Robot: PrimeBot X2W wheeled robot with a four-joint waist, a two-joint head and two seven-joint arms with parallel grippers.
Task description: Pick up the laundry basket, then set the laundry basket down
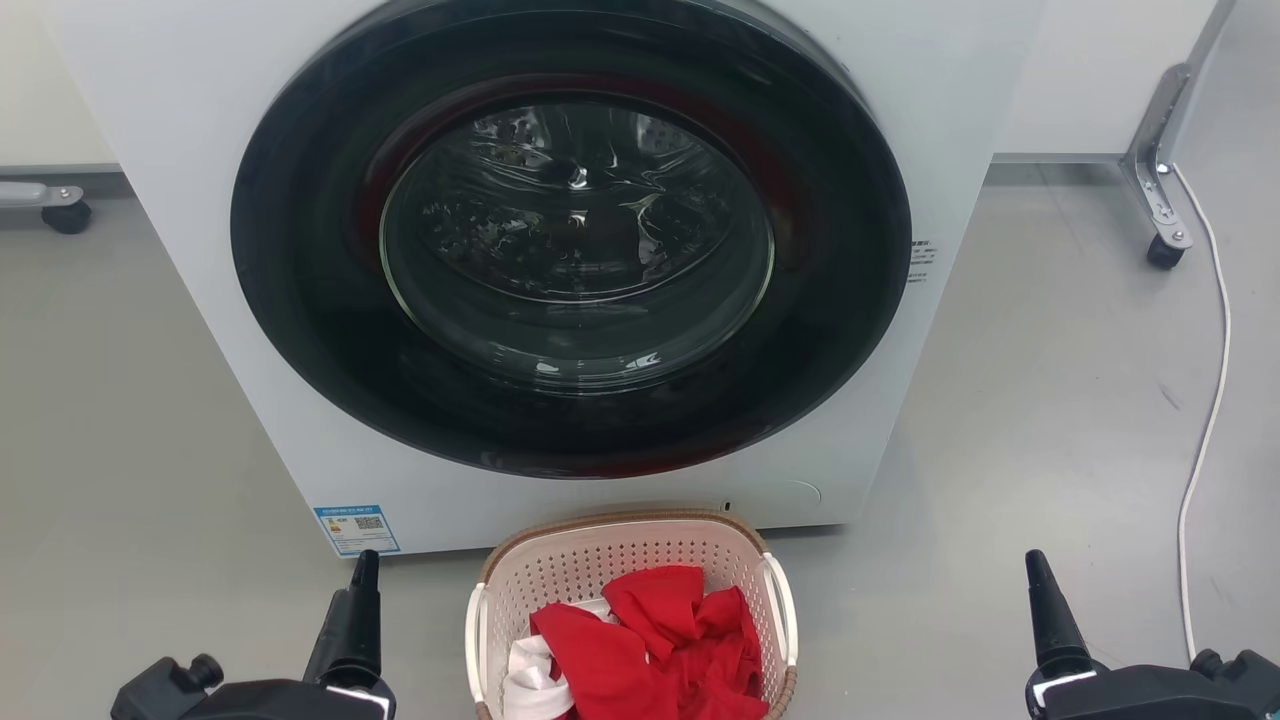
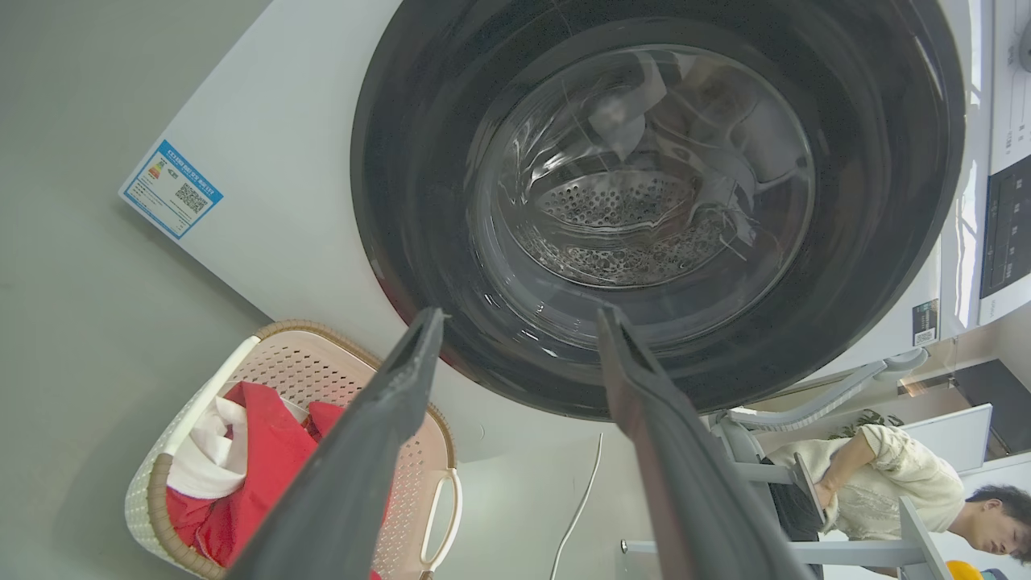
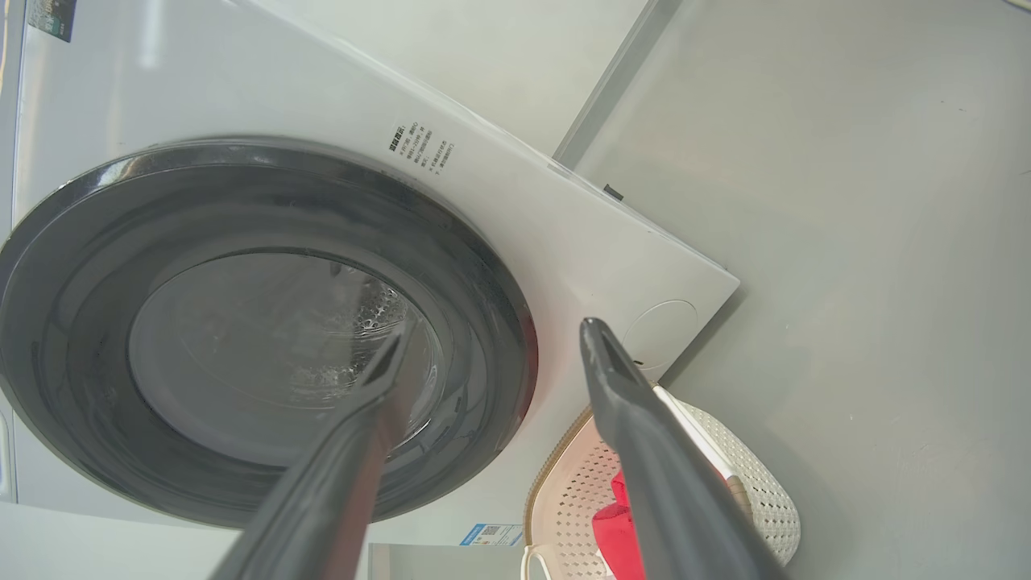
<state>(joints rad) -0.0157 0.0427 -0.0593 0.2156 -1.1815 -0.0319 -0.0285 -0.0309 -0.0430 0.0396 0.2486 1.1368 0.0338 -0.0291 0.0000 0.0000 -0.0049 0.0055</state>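
The laundry basket [image 1: 600,565] is sitting on the grey floor [image 1: 1000,450] just in front of the front-loading washing machine [image 1: 200,150], below its closed round door [image 1: 575,230]. Whether its brown rim is actually touching the machine's panel is hard to tell from this angle. It is carrying a red garment [image 1: 650,640] heaped over something white [image 1: 530,670].

The left gripper [image 2: 522,314] and the right gripper [image 3: 493,330] are hanging on either side of the basket, well apart from it. Each is holding its two dark fingers spread wide, with nothing between them. The pickup looks not yet begun.

Several things could go wrong from here. The white loop handles [image 1: 785,610] are thin and are lying close against the basket's walls, so a finger coming in slightly off could be pushing the basket sideways rather than hooking it. With the washer so near, a reach toward the far end of either handle is risking a knock on the panel. If one arm is lifting ahead of the other, the basket will be tilting and the loose clothes may be sliding out. A finger closing too far inward could be pinching fabric instead of plastic.
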